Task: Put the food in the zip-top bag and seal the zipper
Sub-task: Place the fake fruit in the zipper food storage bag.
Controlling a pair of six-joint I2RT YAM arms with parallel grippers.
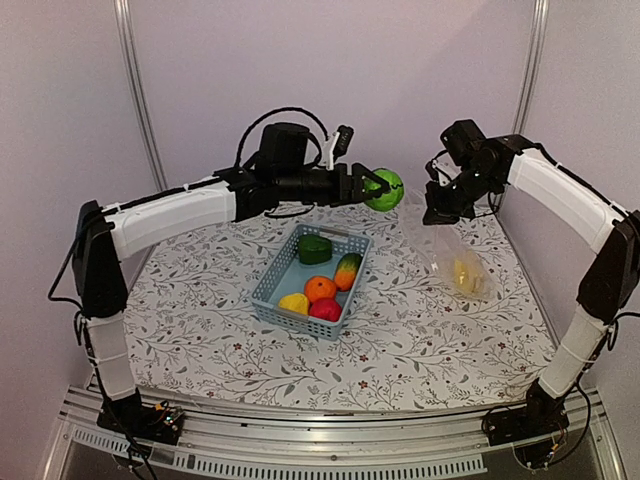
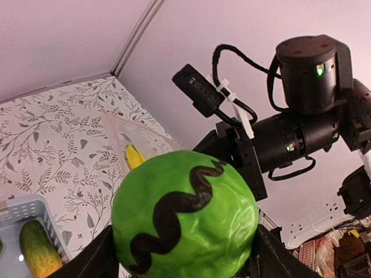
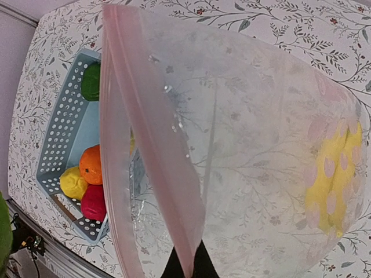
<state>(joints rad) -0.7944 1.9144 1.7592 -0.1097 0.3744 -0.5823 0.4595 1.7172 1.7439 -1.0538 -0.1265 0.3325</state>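
Observation:
My left gripper [image 1: 378, 187] is shut on the green striped melon [image 1: 385, 189] and holds it high, just left of the bag's mouth; the melon fills the left wrist view [image 2: 185, 214]. My right gripper [image 1: 437, 208] is shut on the pinkish zipper strip [image 3: 156, 145] of the clear zip-top bag [image 1: 455, 255], holding its mouth up and open. The yellow banana [image 1: 464, 276] lies inside the bag, also in the right wrist view [image 3: 333, 185]. The green pepper [image 1: 314, 248], mango [image 1: 347, 270], orange [image 1: 320, 289], a yellow fruit [image 1: 294, 303] and red apple [image 1: 325, 310] sit in the basket.
The blue-grey lattice basket [image 1: 268, 285] stands mid-table on the flowered cloth, left of the bag. Pale walls close the back and both sides. The right arm [image 2: 301, 121] hangs close in front of the left gripper.

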